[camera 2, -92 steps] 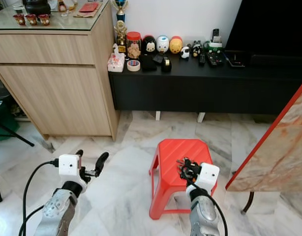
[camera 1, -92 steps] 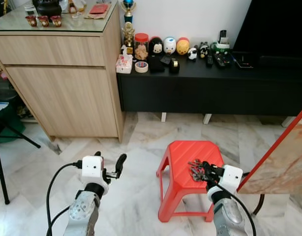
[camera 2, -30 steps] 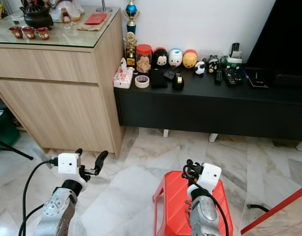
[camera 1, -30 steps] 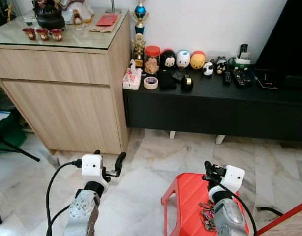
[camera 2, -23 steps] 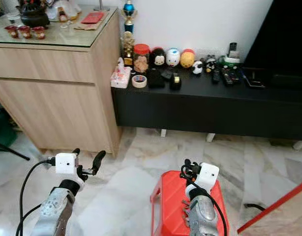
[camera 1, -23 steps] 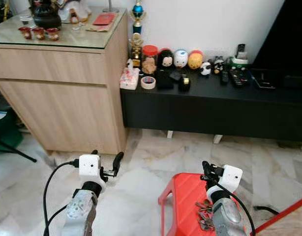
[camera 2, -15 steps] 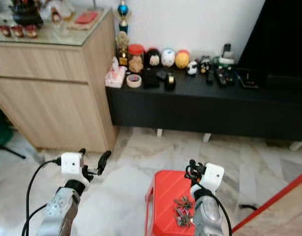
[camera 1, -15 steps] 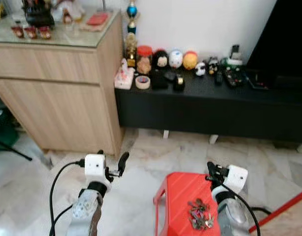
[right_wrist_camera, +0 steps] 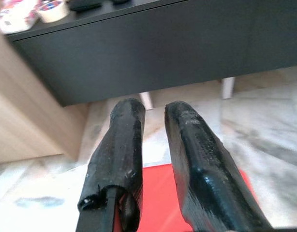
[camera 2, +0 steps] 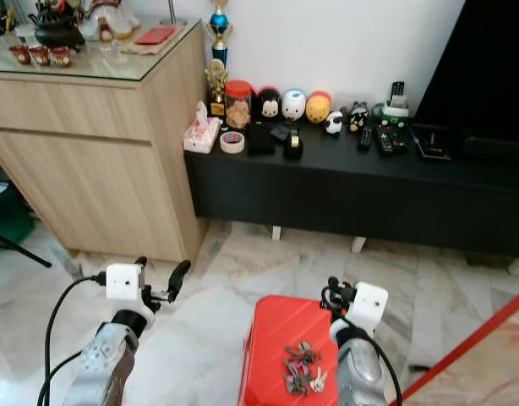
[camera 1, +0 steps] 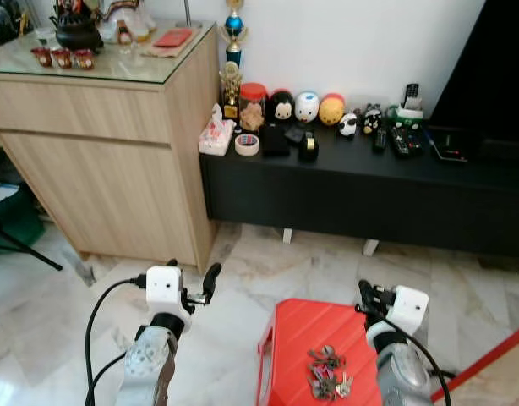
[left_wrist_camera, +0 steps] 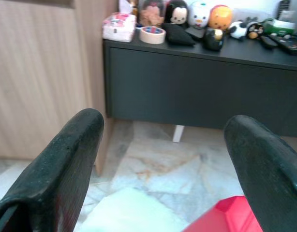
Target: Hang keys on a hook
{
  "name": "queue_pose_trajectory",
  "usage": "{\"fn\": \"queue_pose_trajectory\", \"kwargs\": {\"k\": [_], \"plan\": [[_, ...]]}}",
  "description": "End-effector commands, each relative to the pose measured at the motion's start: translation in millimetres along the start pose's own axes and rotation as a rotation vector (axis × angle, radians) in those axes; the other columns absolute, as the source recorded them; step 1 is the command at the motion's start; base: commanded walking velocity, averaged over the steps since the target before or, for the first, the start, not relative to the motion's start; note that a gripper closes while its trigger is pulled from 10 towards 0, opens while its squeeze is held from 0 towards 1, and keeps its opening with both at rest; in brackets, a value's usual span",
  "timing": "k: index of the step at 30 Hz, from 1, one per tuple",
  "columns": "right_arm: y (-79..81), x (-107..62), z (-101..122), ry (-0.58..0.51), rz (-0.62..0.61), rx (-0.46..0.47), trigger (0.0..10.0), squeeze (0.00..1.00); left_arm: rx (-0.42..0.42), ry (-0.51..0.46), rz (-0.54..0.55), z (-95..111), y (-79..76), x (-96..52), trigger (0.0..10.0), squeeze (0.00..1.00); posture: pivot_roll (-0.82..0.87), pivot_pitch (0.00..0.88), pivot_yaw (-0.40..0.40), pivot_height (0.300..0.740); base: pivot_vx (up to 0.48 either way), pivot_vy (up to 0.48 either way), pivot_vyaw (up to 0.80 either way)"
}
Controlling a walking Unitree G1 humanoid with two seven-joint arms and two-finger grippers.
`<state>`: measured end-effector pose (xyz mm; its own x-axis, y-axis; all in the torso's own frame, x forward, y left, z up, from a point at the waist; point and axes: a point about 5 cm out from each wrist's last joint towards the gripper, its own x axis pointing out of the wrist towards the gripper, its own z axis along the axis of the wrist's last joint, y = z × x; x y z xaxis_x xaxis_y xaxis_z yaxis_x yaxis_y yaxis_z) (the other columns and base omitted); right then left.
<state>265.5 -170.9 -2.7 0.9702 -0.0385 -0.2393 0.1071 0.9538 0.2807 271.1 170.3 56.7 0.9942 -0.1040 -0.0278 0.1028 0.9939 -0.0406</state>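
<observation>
Marble floor with red plastic stool (camera 1: 306,338) bearing loose metal keys (camera 1: 325,378); right gripper (camera 1: 367,298) nearly closed, empty, left gripper (camera 1: 192,283) spread: pickup pending.

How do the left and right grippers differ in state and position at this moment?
The left gripper has its jaws spread wide, while the right gripper has its jaws nearly closed and holding nothing. The left gripper hovers over bare marble floor, while the right gripper sits at the far right edge of the red stool, just past the keys lying on it. Both face the black cabinet.
</observation>
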Motion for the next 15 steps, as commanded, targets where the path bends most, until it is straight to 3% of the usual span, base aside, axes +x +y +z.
{"fn": "queue_pose_trajectory", "kwargs": {"k": [1, 6, 15], "plan": [[1.9, 0.5, 0, 0.003, 0.013, -0.011, 10.0, 0.0, 0.007, -0.002, 0.006, 0, 1.6, 0.5, 10.0, 0.0, 0.0, 0.018, -0.066, 0.74, 0.0, 0.0, 0.0], [8.0, -0.8, 6, -0.03, 0.085, -0.148, 10.0, 0.0, -0.005, -0.005, 0.004, 0, -0.5, 0.8, 10.0, 0.0, -0.01, 0.015, -0.069, 0.74, 0.0, 0.0, 0.0], [14.3, -2.9, 21, -0.114, 0.138, -0.215, 10.0, 0.0, -0.011, 0.0, 0.0, -2, -1.6, -0.6, 10.0, 0.0, -0.02, 0.014, -0.069, 0.74, 0.0, 0.0, 0.0]]}}
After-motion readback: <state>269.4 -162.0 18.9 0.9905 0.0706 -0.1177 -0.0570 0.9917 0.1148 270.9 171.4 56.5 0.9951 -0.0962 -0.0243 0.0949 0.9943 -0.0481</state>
